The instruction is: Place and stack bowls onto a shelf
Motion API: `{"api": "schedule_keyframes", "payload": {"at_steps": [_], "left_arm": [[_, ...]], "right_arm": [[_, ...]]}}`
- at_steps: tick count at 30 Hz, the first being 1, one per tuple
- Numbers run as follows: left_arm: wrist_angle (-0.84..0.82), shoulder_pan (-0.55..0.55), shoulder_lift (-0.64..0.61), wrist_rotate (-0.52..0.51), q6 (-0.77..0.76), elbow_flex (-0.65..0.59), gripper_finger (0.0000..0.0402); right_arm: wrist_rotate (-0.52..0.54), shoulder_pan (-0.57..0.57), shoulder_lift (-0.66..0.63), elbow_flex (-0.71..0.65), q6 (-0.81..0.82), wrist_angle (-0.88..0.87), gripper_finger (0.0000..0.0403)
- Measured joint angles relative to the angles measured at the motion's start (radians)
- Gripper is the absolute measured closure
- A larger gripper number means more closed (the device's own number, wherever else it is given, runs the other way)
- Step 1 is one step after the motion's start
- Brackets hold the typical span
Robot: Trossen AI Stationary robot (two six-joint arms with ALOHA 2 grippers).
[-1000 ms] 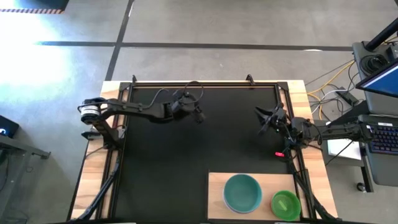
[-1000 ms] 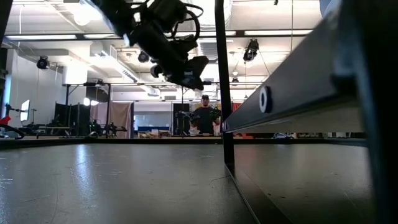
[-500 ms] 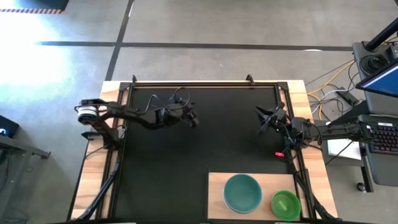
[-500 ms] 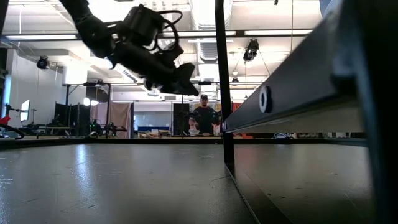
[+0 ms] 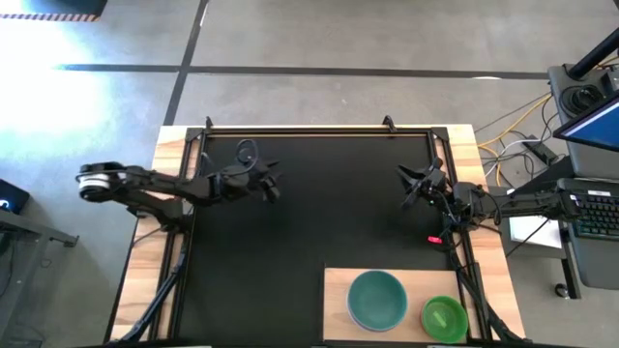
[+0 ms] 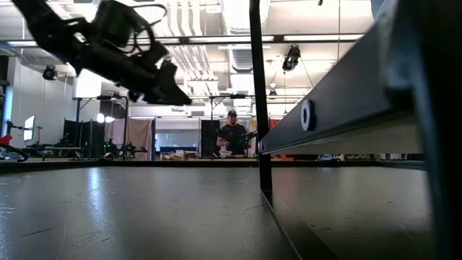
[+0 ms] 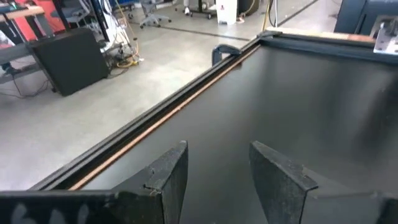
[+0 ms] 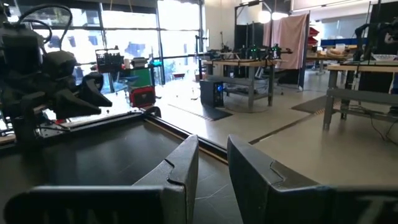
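Observation:
The shelf is a light wooden board at the table's near edge, right of centre. On it stand a large teal-green bowl and, to its right, a smaller light green bowl; both rest on their bases. Bowls of other colours do not show apart from these. My left gripper hangs open above the black mat's far left part, far from the shelf, and also shows in the low view and its own wrist view. My right gripper waits open near the mat's right edge.
A black mat covers the table inside a dark frame. A dark upright post and a slanting rail stand close to the low camera. A person stands far off in the room beyond. Cables and a laptop lie off the table's right side.
My left gripper has drawn back toward the table's left edge, staying above the mat, and has levelled out from a downward slant. It stays open and empty. The right arm and both bowls have kept still.

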Motion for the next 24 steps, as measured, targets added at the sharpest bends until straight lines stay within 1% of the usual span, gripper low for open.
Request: {"api": "schedule_keyframes", "payload": {"at_steps": [5, 12, 19, 24], "left_arm": [[0.005, 0.001, -0.111, -0.001, 0.034, -0.065, 0.0248], [0.008, 0.001, -0.355, -0.003, 0.062, -0.170, 0.0248], [0.115, 0.001, -0.543, -0.002, 0.098, -0.291, 0.0248], [0.176, 0.001, -0.621, -0.002, 0.107, -0.359, 0.0248]], "right_arm": [[0.000, 0.000, 0.001, 0.000, 0.000, 0.000, 0.0328], [0.000, 0.000, 0.001, 0.000, 0.000, 0.000, 0.0328], [0.000, 0.000, 0.006, 0.000, 0.000, 0.000, 0.0328], [0.000, 0.000, 0.007, 0.000, 0.000, 0.000, 0.0328]]}}
